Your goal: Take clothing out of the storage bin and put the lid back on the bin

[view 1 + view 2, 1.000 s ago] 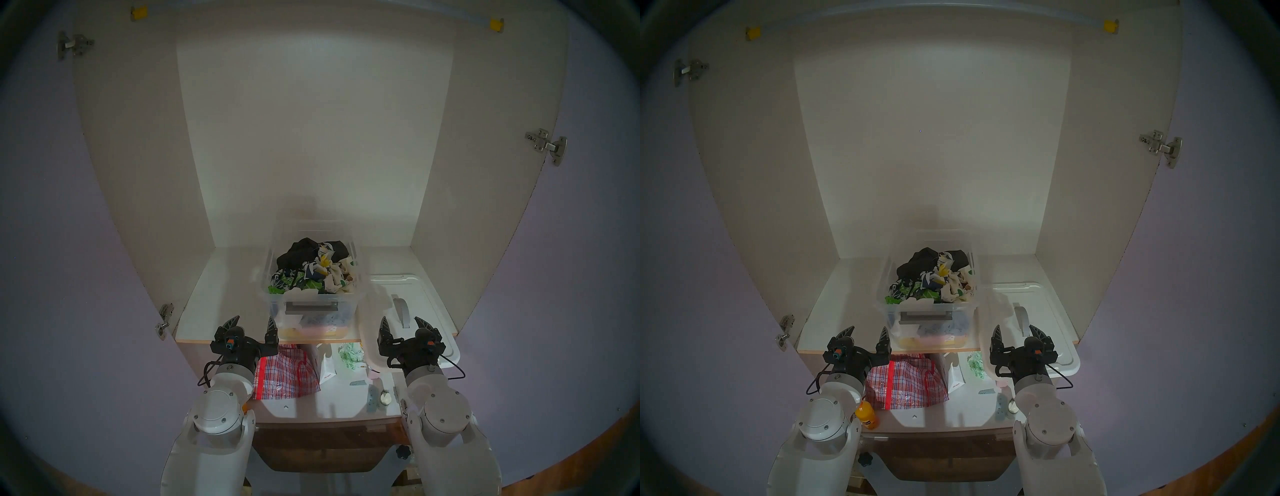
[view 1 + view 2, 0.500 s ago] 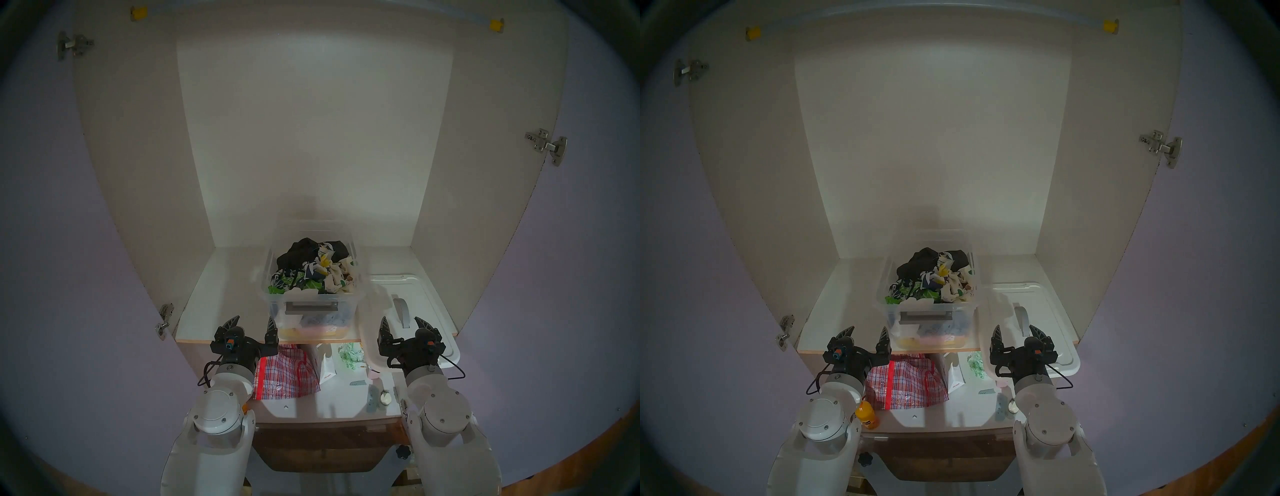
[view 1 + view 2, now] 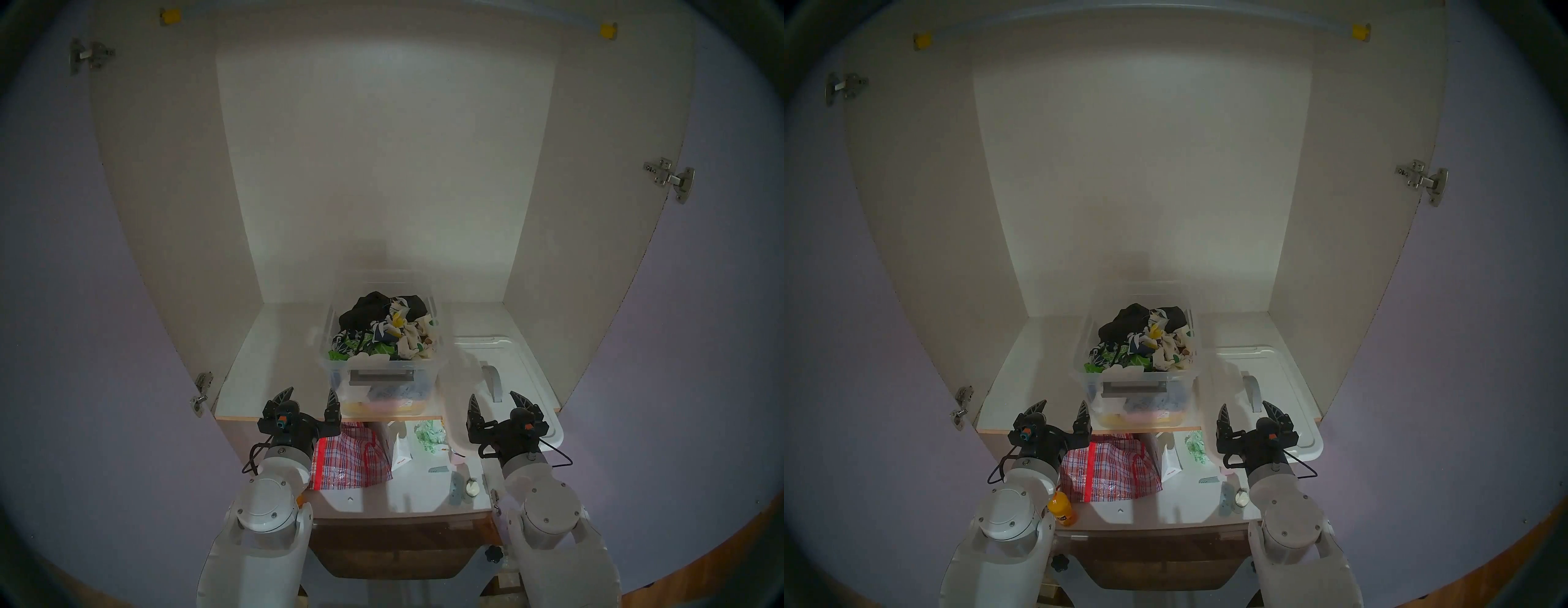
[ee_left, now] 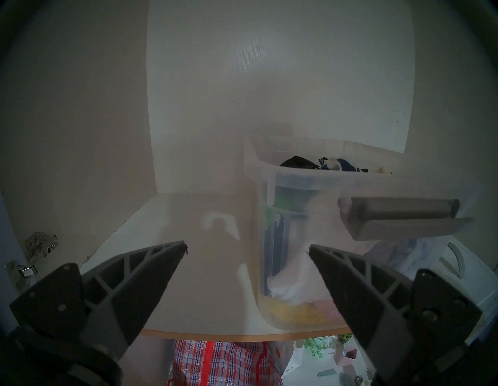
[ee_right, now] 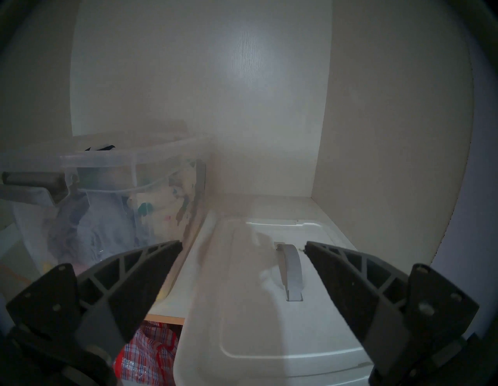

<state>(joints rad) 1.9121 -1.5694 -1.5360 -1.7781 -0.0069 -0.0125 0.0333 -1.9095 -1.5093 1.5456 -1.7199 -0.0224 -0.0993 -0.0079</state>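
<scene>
Clear plastic is what the storage bin is made of, and you see it standing without cover on the white shelf inside the open cupboard, with its grey latch turned to you. The clothing, with navy and white leaf print and green and yellow patches, lies on top of the pile inside the bin, between a black garment at the back and a cream cloth on the right side. More fabrics show through the front wall of the bin, but they are blurred.

The lid is white and lies flat on the shelf just beside the bin, on its right side. Its near end goes out over the edge of the shelf. The grey handle is in its middle.

Your left gripper hangs in front of the shelf edge, near the left front corner of the bin, with the fingers spread wide and nothing between them. Your right gripper is over the near end of the lid, also wide open and empty; in the right wrist view the grey handle sits between the two fingers, a little ahead of their tips.

Under the shelf, on a lower surface, you see a red-checked bag.
</scene>
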